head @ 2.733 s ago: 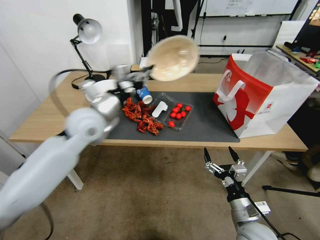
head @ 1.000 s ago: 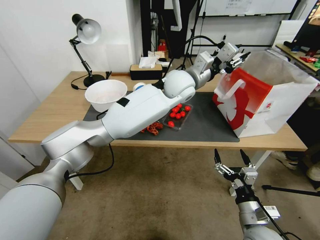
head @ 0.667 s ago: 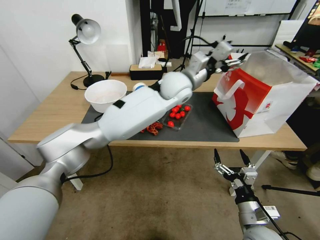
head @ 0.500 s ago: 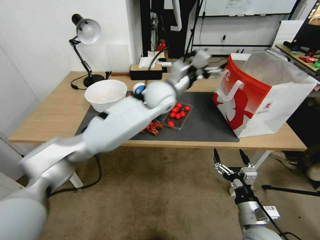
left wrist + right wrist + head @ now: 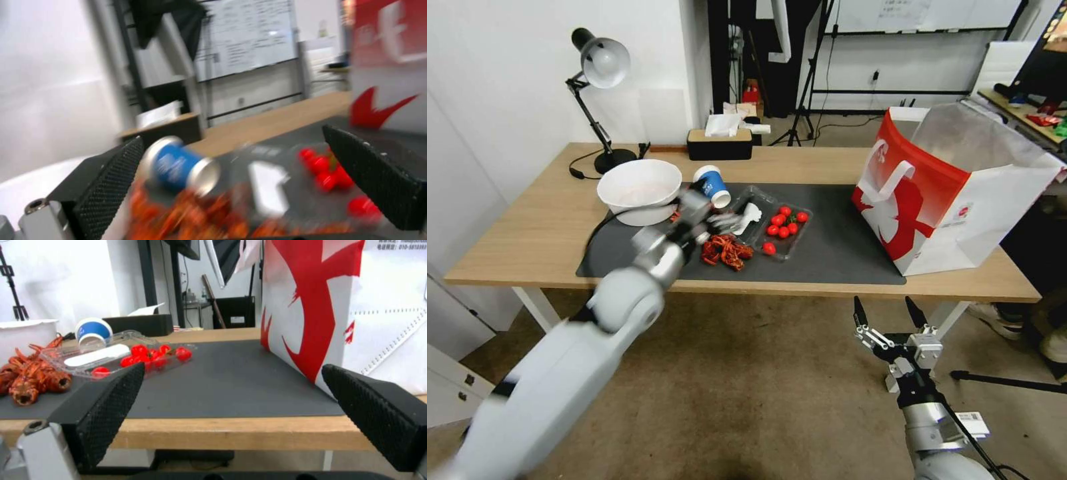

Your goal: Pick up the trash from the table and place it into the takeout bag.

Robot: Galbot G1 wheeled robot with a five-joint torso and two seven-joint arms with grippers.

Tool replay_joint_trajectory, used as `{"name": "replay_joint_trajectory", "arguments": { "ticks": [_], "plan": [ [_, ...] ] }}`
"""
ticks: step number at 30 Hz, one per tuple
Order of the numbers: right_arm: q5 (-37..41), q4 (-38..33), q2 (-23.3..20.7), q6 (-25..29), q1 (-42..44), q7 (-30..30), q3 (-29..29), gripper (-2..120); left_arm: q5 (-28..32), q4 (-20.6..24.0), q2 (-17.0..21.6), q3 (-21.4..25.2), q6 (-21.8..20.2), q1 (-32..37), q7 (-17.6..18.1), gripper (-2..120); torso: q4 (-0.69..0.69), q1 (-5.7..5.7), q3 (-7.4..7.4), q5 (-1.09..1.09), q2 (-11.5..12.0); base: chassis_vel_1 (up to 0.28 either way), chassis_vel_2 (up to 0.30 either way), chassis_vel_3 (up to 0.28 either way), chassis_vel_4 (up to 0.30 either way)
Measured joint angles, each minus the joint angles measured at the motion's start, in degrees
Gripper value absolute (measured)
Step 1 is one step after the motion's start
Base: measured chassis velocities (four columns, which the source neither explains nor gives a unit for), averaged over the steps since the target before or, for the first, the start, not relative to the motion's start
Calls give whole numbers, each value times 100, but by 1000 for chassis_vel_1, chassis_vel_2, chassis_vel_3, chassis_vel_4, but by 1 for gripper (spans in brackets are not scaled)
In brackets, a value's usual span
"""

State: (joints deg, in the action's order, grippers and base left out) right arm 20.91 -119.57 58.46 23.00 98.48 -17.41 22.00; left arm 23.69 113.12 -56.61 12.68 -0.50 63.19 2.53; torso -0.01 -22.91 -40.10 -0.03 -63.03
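Observation:
A blue-and-white paper cup (image 5: 712, 187) lies on its side on the dark mat (image 5: 834, 250) of the table (image 5: 527, 233); it also shows ahead between the fingers in the left wrist view (image 5: 180, 168). My left gripper (image 5: 720, 219) hovers open and empty just over a pile of red crayfish shells (image 5: 724, 250), close in front of the cup. The takeout bag (image 5: 954, 187) stands open at the mat's right end. My right gripper (image 5: 883, 303) hangs open a little above table height, in front of the table's front edge, facing the mat and the takeout bag (image 5: 320, 306).
A big white bowl (image 5: 639, 190) sits left of the cup. A clear tray of cherry tomatoes (image 5: 786, 227) holds a flat white piece (image 5: 747, 217). A desk lamp (image 5: 599, 67) and a tissue box (image 5: 719, 143) stand at the back. Bare mat lies between tray and bag.
My left arm has swung back from the bag's mouth to the shells near the cup. The beige lid it carried earlier is gone from its fingers. The right arm has held still.

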Motion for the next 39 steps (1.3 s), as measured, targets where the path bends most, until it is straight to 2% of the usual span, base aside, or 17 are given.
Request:
{"name": "replay_joint_trajectory", "arguments": {
  "ticks": [1, 2, 5, 7, 8, 10, 13, 17, 39],
  "plan": [
    [0, 0, 0, 0, 0, 0, 0, 100, 0, 0, 0, 0, 0, 0, 0, 100, 0, 0, 0, 0, 0, 0, 0, 0, 0],
    [37, -2, -20, 0, -12, 3, 2, 100, -260, 98, -171, 407, 166, 621, 10, 100, 0, 0, 0, 3, 0, 0, 0, 0, 0],
    [70, -2, -33, -1, -12, 8, 1, 100, -390, 124, -275, 612, 254, 943, 13, 100, 1, 0, 0, 1, 0, 0, 0, 0, 0],
    [96, -2, -52, -3, -15, 16, -4, 100, -643, 147, -460, 982, 494, 1576, 21, 100, 1, 0, 0, 3, 0, 0, 0, 0, 0],
    [96, -2, -52, -3, -15, 16, -4, 100, -643, 147, -460, 982, 494, 1576, 21, 100, 1, 0, 0, 3, 0, 0, 0, 0, 0],
    [112, 23, -75, -5, -36, 21, -23, 100, -935, 147, -797, 1556, 816, 2469, 88, 100, 3, 1, 0, 4, 0, 0, 0, 0, 0],
    [113, 48, -76, -6, -45, 21, -32, 100, -1095, 127, -942, 1694, 963, 2759, 155, 100, 0, 1, 0, 4, 1, 0, 0, 0, 0],
    [113, 54, -79, -6, -49, 23, -62, 100, -1303, 77, -1084, 1784, 1154, 2950, 176, 100, 0, 1, -1, 4, 1, 0, 0, 0, 0],
    [105, 98, -30, -140, -137, -33, -198, 100, -1267, -233, -1192, 1755, 1281, 2857, 205, 100, 1, -1, -1, 2, 1, 0, 0, 0, 0]
  ]
}}
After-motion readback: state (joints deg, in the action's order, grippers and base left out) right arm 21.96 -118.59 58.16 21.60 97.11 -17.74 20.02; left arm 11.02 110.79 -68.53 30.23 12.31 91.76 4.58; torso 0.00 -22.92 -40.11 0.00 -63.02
